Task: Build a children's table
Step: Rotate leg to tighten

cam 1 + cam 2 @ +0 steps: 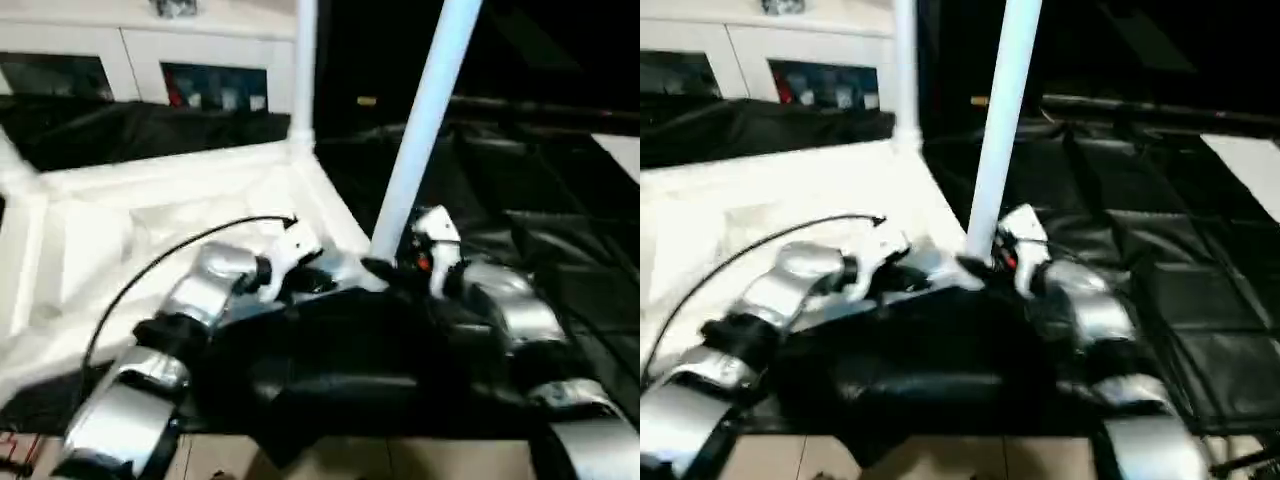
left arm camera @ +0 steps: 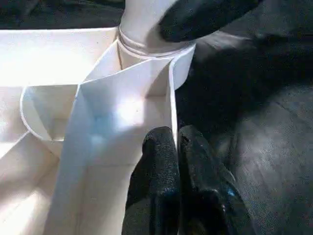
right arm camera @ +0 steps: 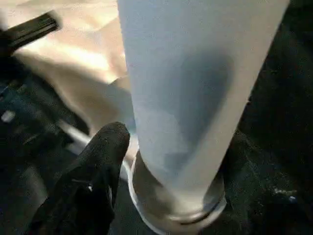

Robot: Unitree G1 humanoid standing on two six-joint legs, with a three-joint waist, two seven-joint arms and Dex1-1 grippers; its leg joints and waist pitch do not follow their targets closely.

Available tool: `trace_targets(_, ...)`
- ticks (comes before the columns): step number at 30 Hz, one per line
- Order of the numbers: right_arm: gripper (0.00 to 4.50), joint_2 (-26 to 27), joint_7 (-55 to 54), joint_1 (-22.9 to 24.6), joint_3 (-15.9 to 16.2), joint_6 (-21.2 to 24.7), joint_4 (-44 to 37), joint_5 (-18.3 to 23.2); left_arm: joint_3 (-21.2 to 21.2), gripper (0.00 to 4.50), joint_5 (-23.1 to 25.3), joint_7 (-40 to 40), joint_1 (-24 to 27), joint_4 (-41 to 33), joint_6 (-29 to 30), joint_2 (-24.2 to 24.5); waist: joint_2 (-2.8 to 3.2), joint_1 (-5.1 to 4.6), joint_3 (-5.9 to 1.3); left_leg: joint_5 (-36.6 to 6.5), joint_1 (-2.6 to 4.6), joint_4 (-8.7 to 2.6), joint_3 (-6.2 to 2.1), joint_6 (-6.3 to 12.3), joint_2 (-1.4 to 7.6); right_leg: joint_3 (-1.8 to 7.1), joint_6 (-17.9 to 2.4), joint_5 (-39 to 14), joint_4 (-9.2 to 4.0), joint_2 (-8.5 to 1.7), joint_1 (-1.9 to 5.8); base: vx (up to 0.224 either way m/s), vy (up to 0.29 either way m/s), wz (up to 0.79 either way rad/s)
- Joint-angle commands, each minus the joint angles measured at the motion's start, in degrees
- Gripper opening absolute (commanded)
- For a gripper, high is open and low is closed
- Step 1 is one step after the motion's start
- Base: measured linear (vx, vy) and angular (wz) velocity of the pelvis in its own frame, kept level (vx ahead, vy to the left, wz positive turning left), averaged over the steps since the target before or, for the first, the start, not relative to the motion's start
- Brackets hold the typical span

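Left wrist view: smooth tubular leg (image 2: 146, 24) in ribbed white tabletop (image 2: 127, 112).

White table top (image 1: 170, 200), white legs (image 1: 425, 120), black floor mats (image 1: 560, 230), silver forearms (image 1: 190, 290)

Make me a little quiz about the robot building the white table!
1. True or false: the near leg stands in a corner socket of the upside-down tabletop.
2. How many legs stand up? A one, B three, C four.
3. The left gripper pinches the tabletop's thin ____.

Key: 1 true. 2 B; the far leg and the left one are the others. 3 wall.
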Motion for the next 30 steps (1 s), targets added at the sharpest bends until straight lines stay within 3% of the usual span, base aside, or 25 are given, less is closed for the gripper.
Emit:
trace_targets(1,3.0,0.62,7.88,2.14,5.17,1.88,-1.03,0.11,-1.22,0.0,-2.75,-3.95,0.13,-3.03,-2.78,-1.16,0.34,0.26,-3.4,-15.64,0.44,-3.54,-0.14,2.95,0.52,1.33,-13.6,-11.34,-3.69,-1.88,2.83,0.0,0.0,0.0)
trace_targets(7,3.0,-2.64,14.45,3.45,7.38,3.53,-3.03,-0.73,-2.0,0.0,-3.43,-10.08,1.52,-5.1,-2.82,1.62,0.55,1.15,-3.25,-17.29,0.99,-3.56,0.23,1.75,0.9,1.36,-14.14,-13.09,-3.68,-1.87,2.44,0.0,0.0,0.0)
trace_targets(11,2.58,-3.07,17.14,4.12,7.87,5.47,-4.53,0.59,-2.11,0.0,-3.58,-11.73,1.86,-5.75,-2.93,2.65,0.51,1.45,-3.11,-18.73,0.92,-3.73,0.09,0.93,0.83,1.41,-12.53,-17.0,-4.0,-1.99,2.4,0.0,0.0,0.0)
trace_targets(17,2.38,-3.15,18.64,5.09,8.16,8.28,-6.95,1.46,-1.87,0.0,-2.95,-11.39,1.79,-5.34,-2.82,2.98,0.64,1.83,-3.19,-17.24,0.84,-3.75,0.05,0.77,0.81,1.42,-12.36,-15.06,-3.78,-1.91,2.49,0.0,0.0,0.0)
trace_targets(19,2.38,-2.3,15.67,5.06,7.49,7.73,-6.07,0.97,-1.2,0.0,-2.26,-8.41,1.12,-3.97,-2.52,2.23,0.6,1.9,-3.23,-17.15,0.89,-3.71,0.09,0.65,0.78,1.43,-12.57,-14.53,-3.72,-1.92,2.44,0.0,0.0,0.0)
trace_targets(22,2.37,-0.6,8.96,4.16,6.08,7.23,-3.05,-0.61,-0.11,0.0,-1.61,-3.7,-0.11,-1.61,-2.29,0.78,0.59,1.69,-3.04,-18.8,0.98,-3.81,0.0,0.02,0.61,1.45,-11.72,-18.18,-4.18,-2.04,2.22,0.0,0.0,0.0)
trace_targets(25,2.36,2.03,-2.34,2.29,4.24,7.64,2.0,-2.79,0.52,0.0,-0.01,3.31,-2.01,1.66,-1.98,-0.92,0.4,1.03,-2.99,-20.5,1.05,-3.94,-0.38,-1.32,0.38,1.36,-9.95,-22.85,-4.67,-2.13,2.02,0.0,0.0,0.0)
trace_targets(26,2.35,3.58,-8.44,1.48,3.25,7.57,4.38,-3.57,0.99,0.0,0.41,6.9,-3.1,3.46,-1.47,-2.09,0.45,0.4,-2.77,-22.04,1.15,-3.9,-0.43,-1.74,0.23,1.31,-9.0,-25.83,-5.01,-2.05,1.63,0.0,0.0,0.0)
trace_targets(30,2.11,8.2,-21.59,-0.27,0.18,9.29,8.87,-3.38,2.66,0.0,0.75,16.23,-6.02,8.1,-0.48,-5.4,0.33,-0.31,-2.58,-24.73,1.46,-3.57,-0.88,-1.76,-0.24,0.75,-5.25,-35.82,-6.45,-2.27,1.14,0.0,0.0,0.0)
